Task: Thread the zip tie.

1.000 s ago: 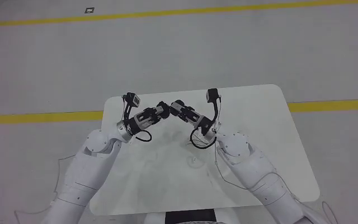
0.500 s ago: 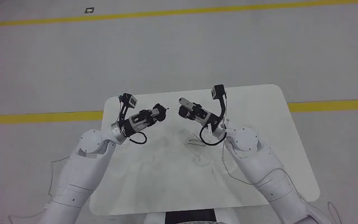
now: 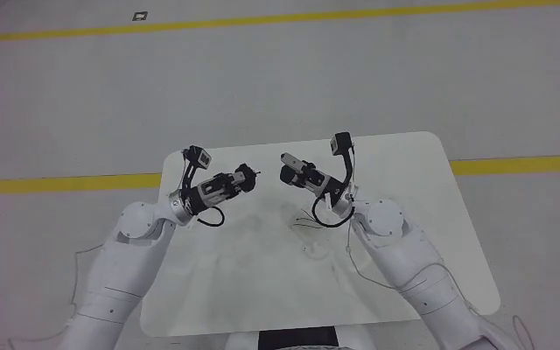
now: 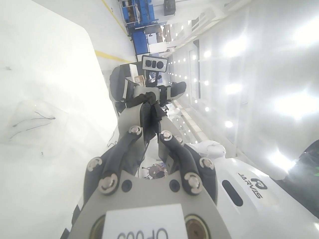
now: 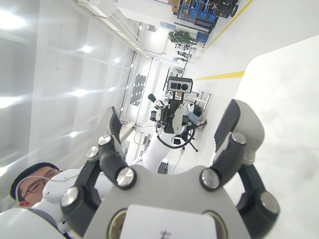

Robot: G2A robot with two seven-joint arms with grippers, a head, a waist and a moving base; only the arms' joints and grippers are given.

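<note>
My left gripper [image 4: 149,106] is shut on a black zip tie [image 4: 149,121], held about level between its fingertips above the table. From above, the left gripper [image 3: 248,176] hovers over the back left part of the white table [image 3: 411,175], and a short black end of the zip tie [image 3: 250,167] sticks out of it. My right gripper [image 3: 286,170] faces it across a small gap. In its own wrist view the right gripper [image 5: 174,119] stands open with nothing between its fingers [image 5: 228,120].
Thin loose zip ties [image 3: 306,225] lie on the table under the right forearm, and the left wrist view shows these loose ties [image 4: 32,123] too. A small dark piece [image 3: 305,249] lies nearer the front. The right half of the table is bare.
One second ago both grippers met at the table's middle. They have since pulled apart, the left one drawing back to the left with the zip tie.
</note>
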